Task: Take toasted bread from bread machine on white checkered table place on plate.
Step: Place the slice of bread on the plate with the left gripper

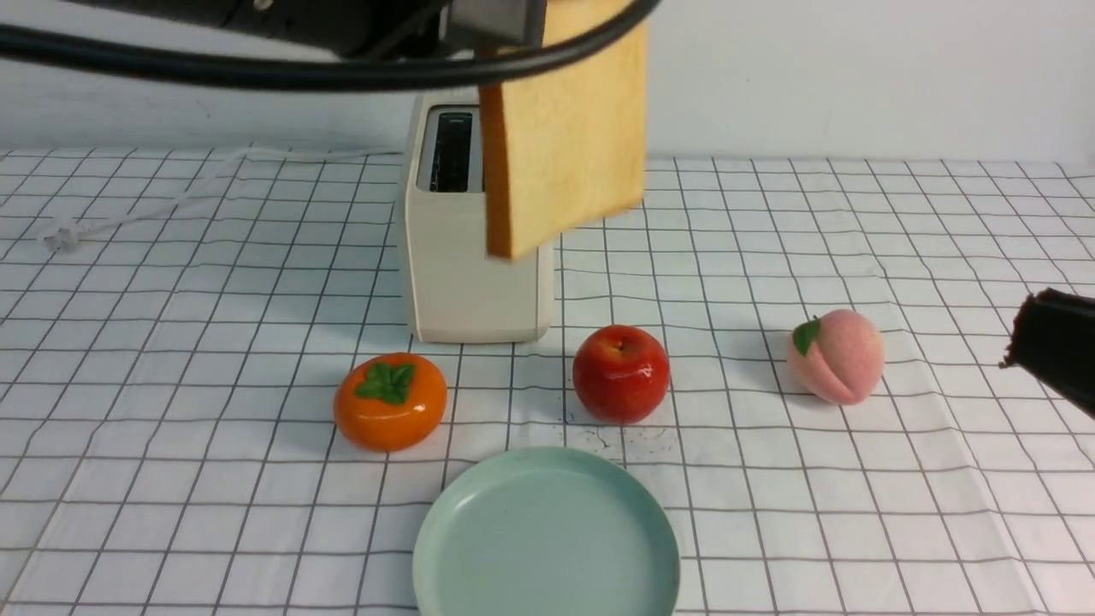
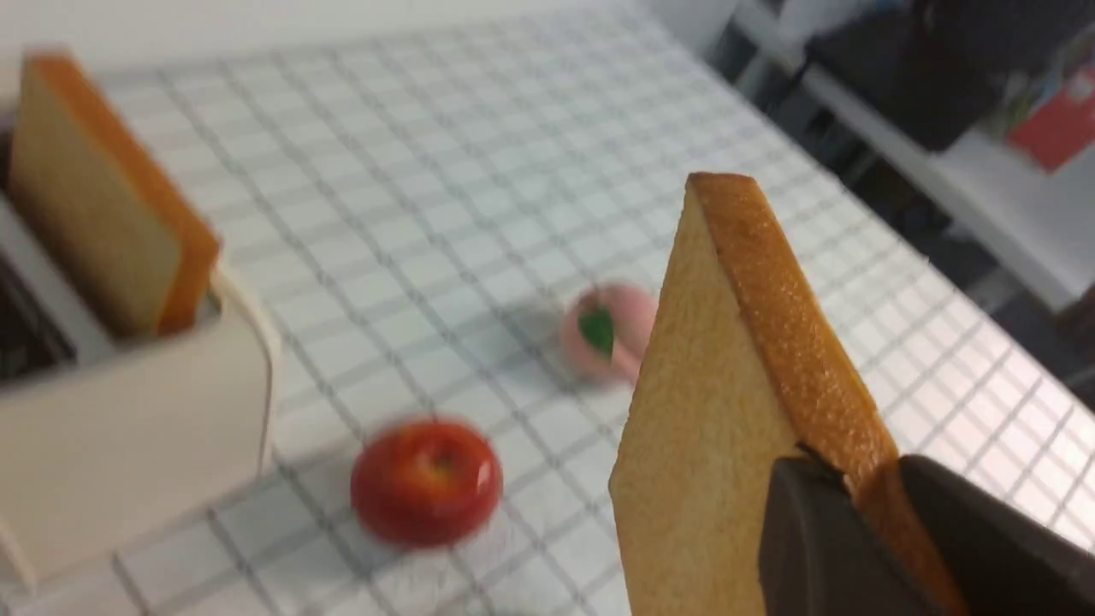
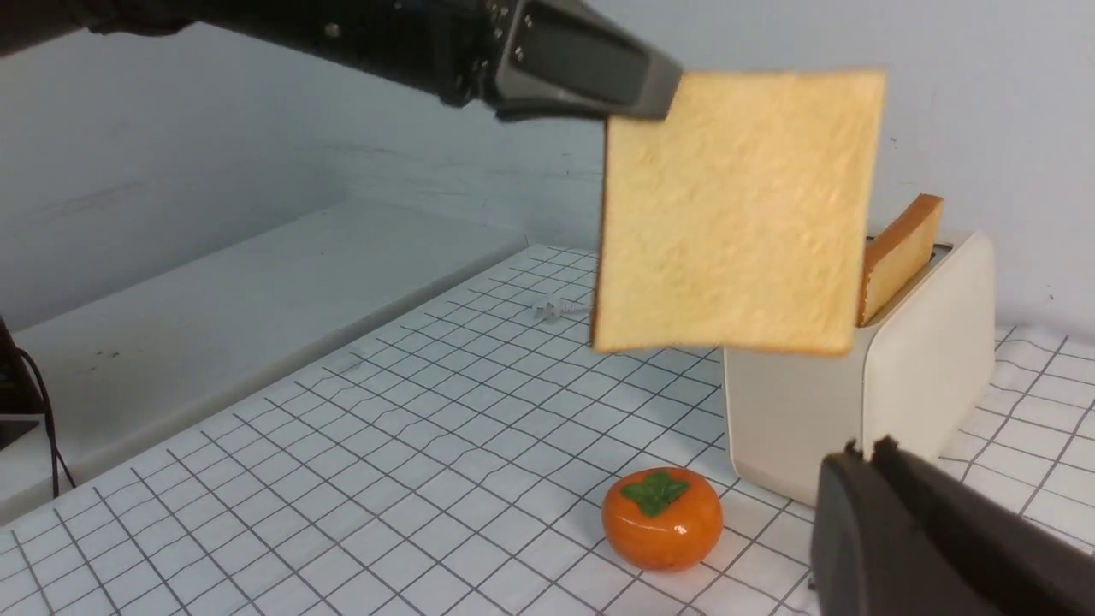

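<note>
My left gripper [image 1: 500, 26] is shut on the top edge of one slice of toasted bread [image 1: 565, 128], which hangs upright in the air above and just in front of the bread machine [image 1: 462, 274]. In the left wrist view both fingers [image 2: 813, 547] pinch the slice's crust [image 2: 796, 342]. A second slice [image 3: 898, 252] stands in the bread machine's slot [image 2: 94, 197]. The mint-green plate [image 1: 547, 539] lies bare at the front of the white checkered table [image 1: 171, 359]. My right gripper [image 1: 1014, 342] hovers high at the right, shut and holding nothing [image 3: 864, 449].
An orange persimmon [image 1: 389, 412], a red apple [image 1: 621, 373] and a pink peach [image 1: 836, 356] sit in a row between the bread machine and the plate. The white cord and plug [image 1: 60, 235] trail off to the back left. A black cable [image 1: 257, 73] crosses the top.
</note>
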Controlling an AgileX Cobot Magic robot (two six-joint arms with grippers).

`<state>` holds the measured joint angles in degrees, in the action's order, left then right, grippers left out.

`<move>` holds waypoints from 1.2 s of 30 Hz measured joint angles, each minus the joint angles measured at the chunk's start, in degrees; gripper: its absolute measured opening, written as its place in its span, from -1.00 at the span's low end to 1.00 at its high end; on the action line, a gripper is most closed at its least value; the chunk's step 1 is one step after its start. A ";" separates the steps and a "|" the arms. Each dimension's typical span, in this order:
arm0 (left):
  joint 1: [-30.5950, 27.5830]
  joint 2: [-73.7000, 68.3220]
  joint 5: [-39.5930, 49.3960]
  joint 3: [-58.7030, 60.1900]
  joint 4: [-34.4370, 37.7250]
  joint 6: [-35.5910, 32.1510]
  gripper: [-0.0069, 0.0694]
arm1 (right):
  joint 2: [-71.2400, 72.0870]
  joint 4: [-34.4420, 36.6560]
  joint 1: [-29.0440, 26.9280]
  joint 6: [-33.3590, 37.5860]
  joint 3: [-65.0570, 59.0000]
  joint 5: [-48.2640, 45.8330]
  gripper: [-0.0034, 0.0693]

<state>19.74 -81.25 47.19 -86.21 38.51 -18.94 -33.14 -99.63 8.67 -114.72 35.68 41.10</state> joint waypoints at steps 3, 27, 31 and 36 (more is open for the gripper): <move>0.00 1.34 4.65 3.31 -4.19 4.94 -0.60 | 0.00 0.00 0.00 0.00 0.00 0.42 -0.90; -0.06 -8.58 -10.95 39.06 37.91 -27.67 -0.43 | 0.00 0.00 0.00 -1.10 0.00 1.45 -0.89; -0.06 -11.76 -11.20 39.06 38.37 -28.76 0.16 | 0.00 0.00 0.00 -1.10 0.00 1.50 -0.89; -0.06 -9.16 -12.04 38.92 36.58 -29.23 0.74 | 0.00 0.00 0.00 -1.10 0.00 1.50 -0.89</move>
<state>19.68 -90.41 35.15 -47.29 75.09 -48.17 -33.14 -99.63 8.67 -115.81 35.68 42.60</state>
